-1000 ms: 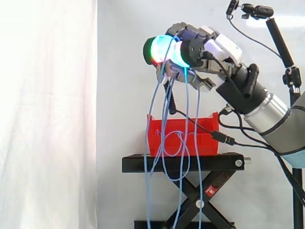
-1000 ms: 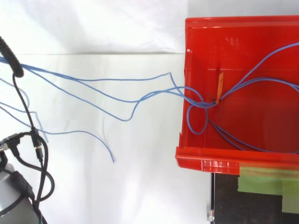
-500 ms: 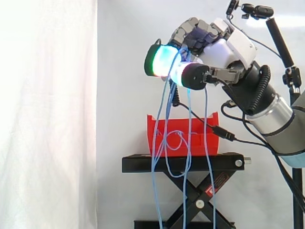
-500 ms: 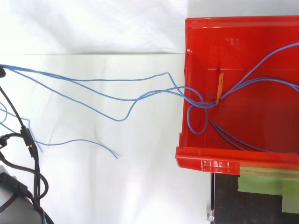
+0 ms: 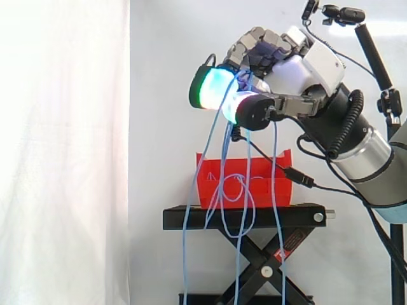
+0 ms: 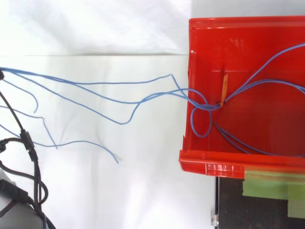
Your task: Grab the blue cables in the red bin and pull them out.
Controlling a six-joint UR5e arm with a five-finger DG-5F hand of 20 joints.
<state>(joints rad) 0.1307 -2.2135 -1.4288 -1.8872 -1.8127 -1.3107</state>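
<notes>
High in the upper middle of the side view the hand (image 5: pixel 299 63) is clenched round a bunch of blue cables (image 5: pixel 219 159); its glowing green and cyan fingertips (image 5: pixel 213 88) point left, and the arm comes in from the right edge. The strands drop from the curled fingers in long lines; some run down to the red bin (image 5: pixel 245 187) at the centre, where a loop shows against the red; others hang past the bin and the black scissor stand (image 5: pixel 245 217) beneath it, down to the bottom edge. A white curtain (image 5: pixel 63 159) hangs along the left of that frame.

In the top view the bin sits at the right; the cables stretch from the left edge rightward and over the bin's left wall; inside they cross in a tangle just beside a small orange tag (image 6: pixel 225 85), then sweep off to the right edge. A few loose ends curl at the lower left; a strip of green tape (image 6: pixel 267 185) lies on the stand just below the bin's lower rim.
</notes>
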